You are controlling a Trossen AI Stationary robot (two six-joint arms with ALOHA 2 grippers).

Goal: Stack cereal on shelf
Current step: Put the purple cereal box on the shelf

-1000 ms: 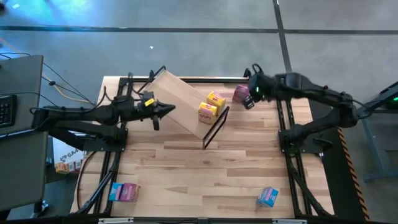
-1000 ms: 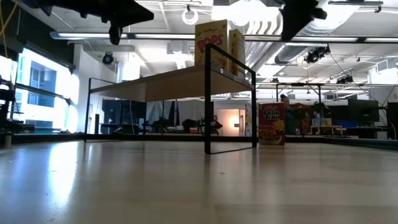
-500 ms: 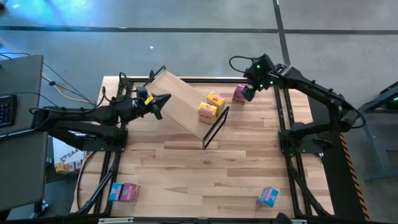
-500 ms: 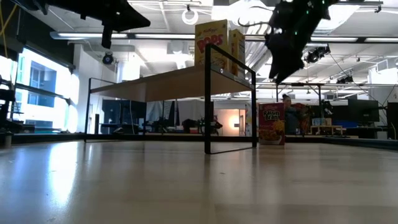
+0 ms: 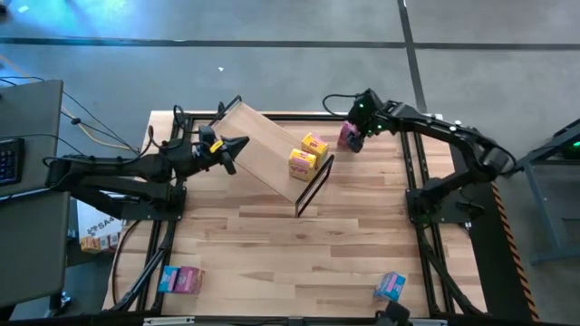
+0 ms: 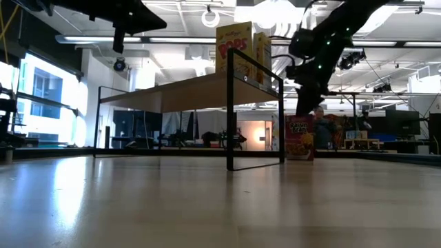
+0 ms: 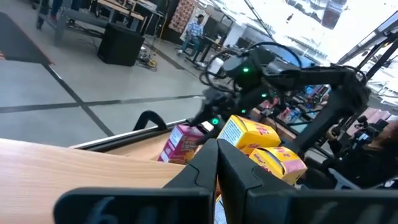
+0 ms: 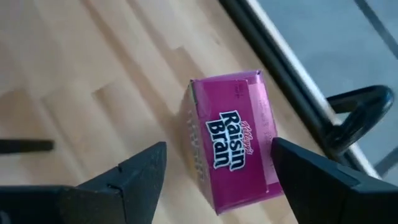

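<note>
With its fingers spread above the magenta-pink cereal box (image 8: 230,140) standing just beside the light plywood shelf (image 5: 263,149), the right gripper (image 8: 214,177) could tip it if off-centre

two boxes (image 5: 308,154) on shelf (image 5: 263,149); third box (image 5: 348,136) right of shelf

My worktop (image 5: 299,244), a striped pale wood surface. On it stand the shelf (image 5: 263,149), set at an angle near the far edge, and a magenta cereal box (image 5: 348,136) just beside the shelf's end. Three more cereal boxes lie at the near edge: two (image 5: 181,279) at my left, one (image 5: 390,286) at my right.
</note>
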